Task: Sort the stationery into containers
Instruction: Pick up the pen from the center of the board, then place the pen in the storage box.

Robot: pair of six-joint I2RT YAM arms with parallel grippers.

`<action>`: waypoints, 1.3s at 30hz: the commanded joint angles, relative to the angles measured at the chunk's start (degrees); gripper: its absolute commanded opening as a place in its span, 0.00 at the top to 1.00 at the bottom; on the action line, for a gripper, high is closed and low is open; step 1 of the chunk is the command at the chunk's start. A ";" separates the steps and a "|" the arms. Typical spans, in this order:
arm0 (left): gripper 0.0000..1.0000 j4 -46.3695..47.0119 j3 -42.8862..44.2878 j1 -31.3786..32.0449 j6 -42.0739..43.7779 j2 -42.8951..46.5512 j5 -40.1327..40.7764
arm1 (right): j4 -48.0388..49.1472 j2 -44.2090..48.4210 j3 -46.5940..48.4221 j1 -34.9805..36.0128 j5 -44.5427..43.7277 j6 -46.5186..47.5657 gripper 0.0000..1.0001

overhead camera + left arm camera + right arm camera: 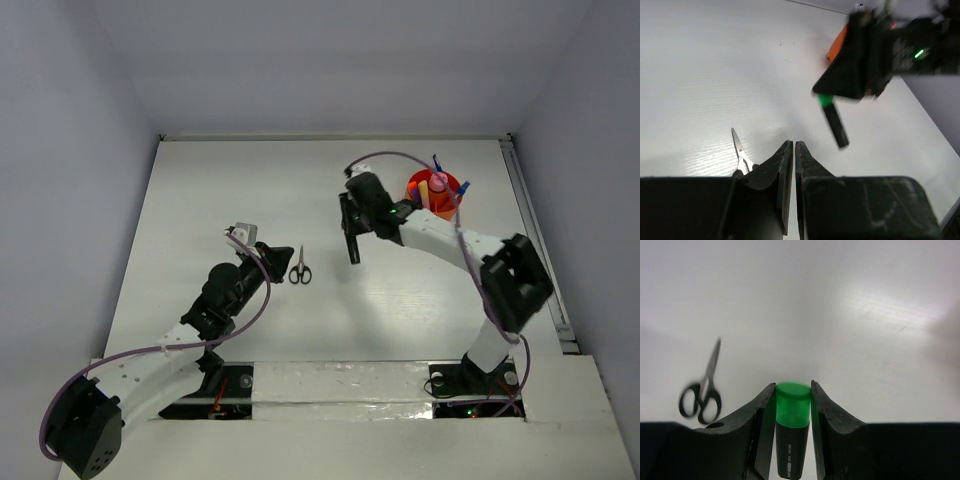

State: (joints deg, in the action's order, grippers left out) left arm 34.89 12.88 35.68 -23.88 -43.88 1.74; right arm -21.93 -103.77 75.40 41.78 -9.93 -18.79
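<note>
My right gripper [351,236] is shut on a black highlighter with a green end [792,412] and holds it above the table, left of the orange cup [433,194]. The highlighter hangs below the fingers in the top view [354,253] and in the left wrist view [835,121]. The cup holds several items, with a pink knob at its centre. Black-handled scissors [300,270] lie on the table between the arms, and also show in the right wrist view [702,390]. My left gripper [285,256] is shut and empty just left of the scissors [740,150].
White walls enclose the table on three sides. A rail [536,240] runs along the right edge. The cup's orange rim [839,41] shows behind the right arm in the left wrist view. Cables loop over both arms.
</note>
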 commanded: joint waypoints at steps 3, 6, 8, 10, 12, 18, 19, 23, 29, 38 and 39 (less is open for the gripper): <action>0.96 3.60 0.74 0.44 -0.29 0.55 -0.77 | 24.08 16.56 -7.70 -8.09 -13.41 1.82 0.91; 0.96 3.60 1.09 0.44 -0.47 -0.07 -1.39 | 36.28 22.35 -15.26 -12.75 -18.87 3.66 0.91; 0.97 3.86 0.83 0.44 -0.55 0.28 -1.39 | 40.02 23.95 -19.22 -14.79 -21.78 4.98 0.91; 0.97 3.87 0.74 0.44 -0.64 0.37 -1.39 | 45.30 25.10 -21.33 -17.42 -25.29 6.30 0.92; 0.97 3.69 0.83 0.44 -0.64 0.46 -1.47 | 48.02 24.84 -22.57 -19.01 -26.18 7.00 0.93; 0.97 3.95 0.83 0.44 -0.64 -0.07 -1.39 | 60.92 22.74 -26.17 -20.07 -32.07 14.21 0.95; 0.97 4.04 0.83 0.44 -0.64 -0.15 -1.47 | 62.26 22.21 -26.18 -20.77 -32.43 16.13 0.95; 0.97 4.31 0.91 0.44 -0.64 -1.12 -1.47 | 63.86 18.87 -25.12 -21.39 -32.78 17.55 0.95; 0.97 4.48 0.91 0.44 -0.47 -1.65 -1.21 | 65.44 16.32 -25.21 -21.92 -33.48 20.02 0.95; 0.97 4.83 0.92 0.44 -0.47 -2.18 -1.47 | 65.79 14.47 -27.75 -21.92 -33.31 18.87 0.95; 0.97 5.01 0.83 0.44 -0.55 -2.18 -1.39 | 65.62 14.64 -28.19 -21.92 -33.48 17.13 0.95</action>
State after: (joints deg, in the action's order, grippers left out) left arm 36.25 12.88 35.68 -24.32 -46.46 0.86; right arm 39.27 -89.34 48.31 20.10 -41.60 0.10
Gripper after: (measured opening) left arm 0.036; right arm 0.362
